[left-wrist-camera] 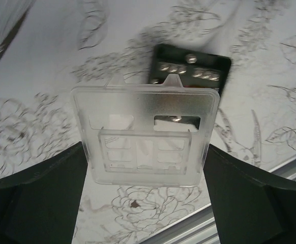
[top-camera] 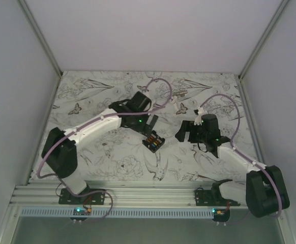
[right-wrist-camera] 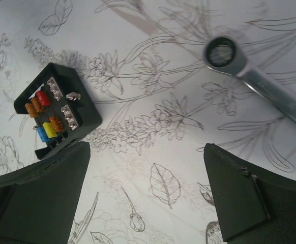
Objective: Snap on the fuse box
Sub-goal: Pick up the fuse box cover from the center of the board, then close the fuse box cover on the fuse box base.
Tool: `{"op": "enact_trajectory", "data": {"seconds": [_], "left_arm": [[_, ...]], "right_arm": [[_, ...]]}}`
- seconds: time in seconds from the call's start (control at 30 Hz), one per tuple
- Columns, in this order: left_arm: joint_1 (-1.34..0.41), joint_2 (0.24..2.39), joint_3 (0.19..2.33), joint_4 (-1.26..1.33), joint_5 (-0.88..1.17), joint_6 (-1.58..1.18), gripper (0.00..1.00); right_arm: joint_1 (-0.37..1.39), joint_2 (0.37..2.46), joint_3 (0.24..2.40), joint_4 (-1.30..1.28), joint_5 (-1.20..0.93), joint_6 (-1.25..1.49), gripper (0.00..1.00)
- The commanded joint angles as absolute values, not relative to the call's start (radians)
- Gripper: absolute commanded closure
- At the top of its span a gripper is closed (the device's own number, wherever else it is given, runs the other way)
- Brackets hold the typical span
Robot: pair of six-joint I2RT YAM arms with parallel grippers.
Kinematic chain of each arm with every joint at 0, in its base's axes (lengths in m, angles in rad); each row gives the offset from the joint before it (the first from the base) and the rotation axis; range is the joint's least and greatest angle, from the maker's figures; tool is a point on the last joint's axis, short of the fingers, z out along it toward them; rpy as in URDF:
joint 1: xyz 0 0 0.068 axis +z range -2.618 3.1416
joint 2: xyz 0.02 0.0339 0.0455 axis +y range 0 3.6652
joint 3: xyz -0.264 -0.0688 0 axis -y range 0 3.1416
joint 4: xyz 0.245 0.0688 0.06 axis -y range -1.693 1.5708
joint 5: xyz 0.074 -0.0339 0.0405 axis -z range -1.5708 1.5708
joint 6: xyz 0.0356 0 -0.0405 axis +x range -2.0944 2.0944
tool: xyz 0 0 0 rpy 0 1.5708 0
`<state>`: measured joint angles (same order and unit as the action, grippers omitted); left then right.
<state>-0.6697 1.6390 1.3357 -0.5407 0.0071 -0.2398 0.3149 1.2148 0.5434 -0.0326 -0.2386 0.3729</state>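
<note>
Just above the fuse box (left-wrist-camera: 209, 63), the left pincer (left-wrist-camera: 144, 152) is clamped on a clear cover (left-wrist-camera: 145, 109); right of the box, the right pincer (right-wrist-camera: 147, 150) gapes empty near a wrench (right-wrist-camera: 260, 81).

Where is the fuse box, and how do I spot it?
On the flower-print table, look at the middle. The fuse box lies by the left gripper, which holds a clear lid. It alone is a black square with tiny red, yellow and blue fuses.

Your top view looked down on the whole surface (top-camera: 112, 158); both wrist views faced it closely, sharing the fuse box (right-wrist-camera: 55, 109).
</note>
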Motion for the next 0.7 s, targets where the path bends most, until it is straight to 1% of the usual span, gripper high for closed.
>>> {"op": "enact_trajectory", "data": {"seconds": [0.0,0.23,0.67], "left_arm": [[-0.764,1.745,1.431,-0.628,-0.021,-0.189,0.34],[-0.845,1.879,1.538,-0.669,-0.059,-0.182,0.33],[-0.859,1.962,1.592,-0.672,-0.065,-0.190,0.31]], "right_arm": [[0.283,1.137,0.514,-0.001,-0.144,0.423,0.01],[0.257,1.094,0.488,-0.001,-0.104,0.442,0.01],[0.253,1.100,0.488,-0.001,-0.106,0.433,0.01]]}}
